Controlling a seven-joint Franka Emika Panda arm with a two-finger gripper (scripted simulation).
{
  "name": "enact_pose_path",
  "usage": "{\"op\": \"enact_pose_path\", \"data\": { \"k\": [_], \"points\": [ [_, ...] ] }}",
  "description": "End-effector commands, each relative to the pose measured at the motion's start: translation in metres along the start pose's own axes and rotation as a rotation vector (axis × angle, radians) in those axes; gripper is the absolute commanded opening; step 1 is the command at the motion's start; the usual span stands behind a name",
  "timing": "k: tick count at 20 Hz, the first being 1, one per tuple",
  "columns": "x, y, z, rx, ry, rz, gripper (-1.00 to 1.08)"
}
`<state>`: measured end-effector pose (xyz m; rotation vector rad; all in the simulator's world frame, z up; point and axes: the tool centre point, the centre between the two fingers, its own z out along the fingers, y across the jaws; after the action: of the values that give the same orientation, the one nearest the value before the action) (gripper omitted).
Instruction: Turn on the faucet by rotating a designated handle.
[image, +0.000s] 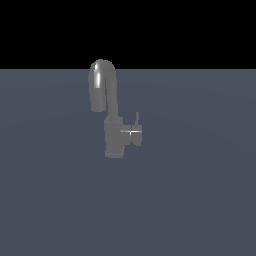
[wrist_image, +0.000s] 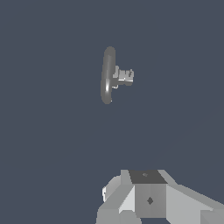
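Faucet (image: 112, 131) and nothing else stands on the flat grey-blue tabletop (image: 200, 200) in the exterior view, a little toward that view's left of centre and about midway up the picture. Its body is an upright grey block resting on the surface, and from the top of it a tall spout rises, curves over and comes down toward the exterior view's left, its open end hanging well above the tabletop with nothing under it. No bowl, basin or other container shows in either picture. The handle (image: 134, 134) is a short horizontal stub sticking out of the body toward the exterior view's right, at about the middle of the body's height; a thin pin stands upright from its outer end. Seen from the wrist camera, the faucet (wrist_image: 107, 76) appears from above as a narrow elongated shape, with the handle (wrist_image: 124, 76) jutting from its side as a paler, blocky stub. The gripper (wrist_image: 131, 205) shows only in the wrist view, as grey angular housing at the picture's edge, well apart from the faucet and touching nothing. Its fingertips lie outside the picture, so I cannot tell how far the jaws are open or whether anything is between them. The arm does not appear in the exterior view.
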<state>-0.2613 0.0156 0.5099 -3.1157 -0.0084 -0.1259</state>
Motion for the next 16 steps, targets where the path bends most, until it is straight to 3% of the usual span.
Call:
{"op": "enact_pose_path", "data": {
  "k": [1, 9, 16],
  "points": [
    [0.000, 0.000, 0.000, 0.000, 0.000, 0.000, -1.00],
    [0.009, 0.001, 0.002, 0.021, -0.021, 0.024, -1.00],
    [0.031, 0.003, 0.010, 0.075, -0.076, 0.087, -1.00]
  ]
}}
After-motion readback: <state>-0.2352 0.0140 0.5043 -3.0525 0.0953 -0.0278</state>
